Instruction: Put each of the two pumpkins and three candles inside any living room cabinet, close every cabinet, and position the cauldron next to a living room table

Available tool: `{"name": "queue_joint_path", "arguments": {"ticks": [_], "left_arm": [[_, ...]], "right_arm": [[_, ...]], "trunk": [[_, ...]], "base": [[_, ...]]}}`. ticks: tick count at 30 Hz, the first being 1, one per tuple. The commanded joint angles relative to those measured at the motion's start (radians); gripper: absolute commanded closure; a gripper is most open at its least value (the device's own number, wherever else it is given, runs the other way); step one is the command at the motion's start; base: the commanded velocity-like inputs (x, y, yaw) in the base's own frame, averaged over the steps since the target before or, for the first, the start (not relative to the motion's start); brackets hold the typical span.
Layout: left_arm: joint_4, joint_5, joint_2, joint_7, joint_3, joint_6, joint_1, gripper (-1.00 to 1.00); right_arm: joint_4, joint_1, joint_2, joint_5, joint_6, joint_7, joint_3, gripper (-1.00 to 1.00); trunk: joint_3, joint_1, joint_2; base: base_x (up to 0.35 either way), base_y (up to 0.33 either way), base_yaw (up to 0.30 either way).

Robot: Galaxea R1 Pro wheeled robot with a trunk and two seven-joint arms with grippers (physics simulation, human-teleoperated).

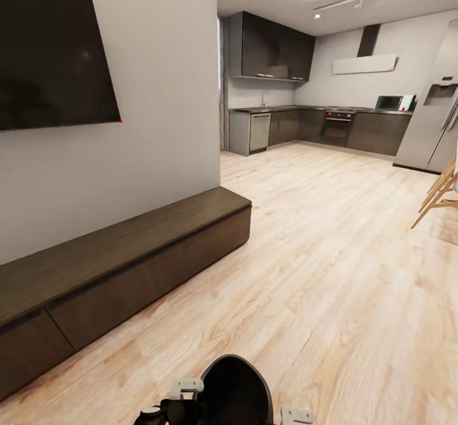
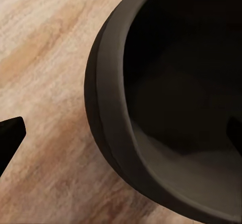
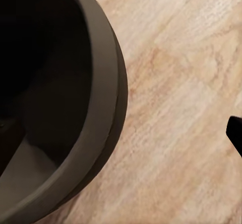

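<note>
The cabinet (image 1: 121, 266) runs along the white wall (image 1: 159, 107) from 8 o'clock toward the centre of the head view, its flat top bare and both drawer fronts flush and closed. A dark TV (image 1: 54, 49) hangs on the wall above it at 10 o'clock. The wood floor (image 1: 318, 253) extends to a kitchen (image 1: 318, 119) at 1 o'clock, with a fridge (image 1: 432, 119) at 2 o'clock and light wooden legs (image 1: 439, 196) at 3 o'clock. At 6 o'clock, at the bottom edge, a dark rounded body (image 1: 235, 390) sits between pale brackets. In the left wrist view, the cauldron (image 2: 108, 113) appears as a dark, thick-rimmed vessel with a black hollow interior above the floor; one dark finger (image 2: 10, 133) lies outside its rim. In the right wrist view, the cauldron (image 3: 103, 88) shows the same rim, with a dark finger (image 3: 235, 133) outside it. Whether either pair of fingers is open or closed cannot be determined.
</note>
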Motion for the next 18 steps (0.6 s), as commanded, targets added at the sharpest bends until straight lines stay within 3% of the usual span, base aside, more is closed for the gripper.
{"name": "queue_joint_path", "arguments": {"ticks": [1,18], "left_arm": [[-0.002,0.007,0.0,0.0,-0.003,0.003,0.0,-1.0],[-0.002,0.008,0.001,-0.003,-0.004,-0.024,0.0,-1.0]], "right_arm": [[0.0,-0.001,0.0,-0.009,-0.003,-0.007,0.006,-1.0],[0.0,-0.001,0.0,-0.009,-0.003,-0.007,0.006,-1.0]], "trunk": [[-0.004,0.004,-0.008],[-0.057,0.069,-0.127]], "base": [[0.0,0.0,0.0],[0.0,0.0,0.0]]}}
